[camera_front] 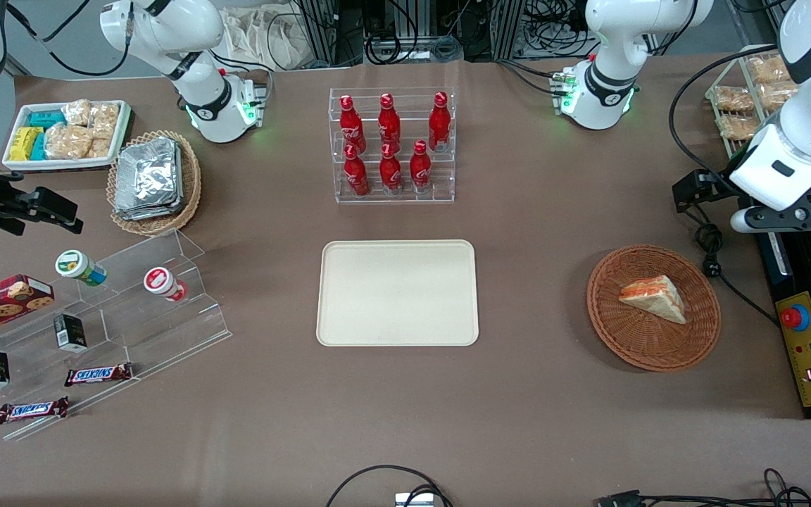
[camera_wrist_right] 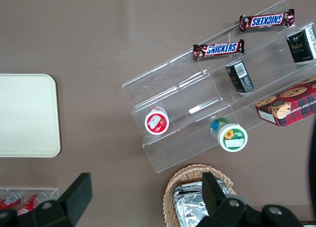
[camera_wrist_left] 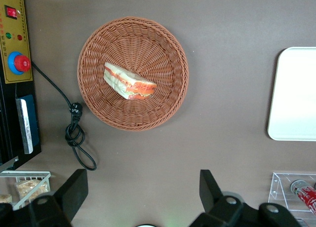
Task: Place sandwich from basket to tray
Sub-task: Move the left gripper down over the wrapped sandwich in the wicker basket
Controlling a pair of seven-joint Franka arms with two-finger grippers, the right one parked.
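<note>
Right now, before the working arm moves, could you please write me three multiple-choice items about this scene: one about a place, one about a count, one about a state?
1. Where is the triangular white-bread sandwich?
A. on the flat cream rectangular tray
B. in the round reddish-brown wicker basket
C. on the bare table

2. How many red bottles stand in the clear rack?
A. four
B. six
C. eight

3. What is the state of the left arm's end effector?
A. open, holding nothing
B. shut on the sandwich
C. shut on a bottle

Answers:
1. B, since the sandwich lies inside the basket and the tray holds nothing.
2. B, three bottles in each of two rows.
3. A, the wrist view shows the fingers apart above the table, with the basket below them.
</note>
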